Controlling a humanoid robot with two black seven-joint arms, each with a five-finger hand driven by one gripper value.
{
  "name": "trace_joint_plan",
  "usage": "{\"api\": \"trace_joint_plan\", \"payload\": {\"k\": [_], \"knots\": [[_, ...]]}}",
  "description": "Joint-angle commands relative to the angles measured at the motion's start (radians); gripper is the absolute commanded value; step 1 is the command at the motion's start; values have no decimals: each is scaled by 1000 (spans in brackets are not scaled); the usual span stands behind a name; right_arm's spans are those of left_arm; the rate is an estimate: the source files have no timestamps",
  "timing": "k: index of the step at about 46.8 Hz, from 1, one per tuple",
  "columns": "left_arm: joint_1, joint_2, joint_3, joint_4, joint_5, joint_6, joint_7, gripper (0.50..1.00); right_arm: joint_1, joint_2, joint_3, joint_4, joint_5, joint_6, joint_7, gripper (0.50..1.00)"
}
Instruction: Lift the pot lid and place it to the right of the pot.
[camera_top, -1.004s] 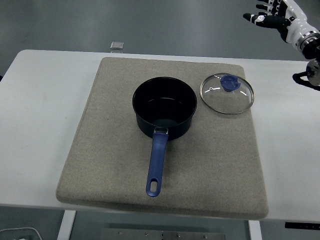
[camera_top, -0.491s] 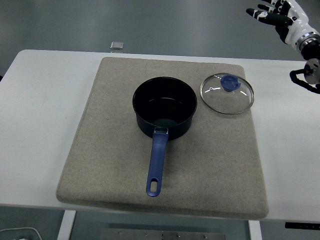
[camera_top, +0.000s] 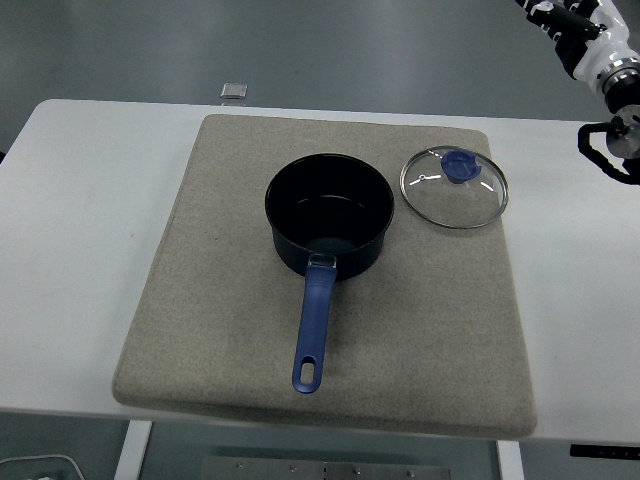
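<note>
One robot hand (camera_top: 575, 25), the right, is retreating up and out past the top right corner, more of it leaving view than a moment ago; its fingers are cropped, so I cannot tell its state. Meanwhile the glass lid (camera_top: 454, 187) is lying flat on the mat (camera_top: 220, 300), just right of the pot (camera_top: 329, 215), suggesting the placing is finished.

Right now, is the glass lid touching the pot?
Apart. The head view shows bare mat between the glass lid and the pot.

A glossy dark-blue metal pot (camera_top: 329, 215) and a clear, metal-rimmed glass lid (camera_top: 454, 187) sit on a rough beige cloth mat (camera_top: 200, 300) over the smooth white bench (camera_top: 70, 250).
</note>
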Motion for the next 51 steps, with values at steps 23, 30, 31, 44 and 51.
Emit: {"api": "trace_joint_plan", "payload": {"k": [23,30,31,44,51], "knots": [[0,0,0,0,0,0,1,1000,-19,1,40,-3,-13,-30,14,901],[0,0,0,0,0,0,1,1000,-20,3,40,-3,-14,-24,14,901],[0,0,0,0,0,0,1,1000,-20,1,40,-3,-14,-24,14,901],[0,0,0,0,0,0,-1,1000,-42,7,46,-1,-2,-21,12,901],[0,0,0,0,0,0,-1,1000,-52,24,98,0,4,-18,0,901]]}}
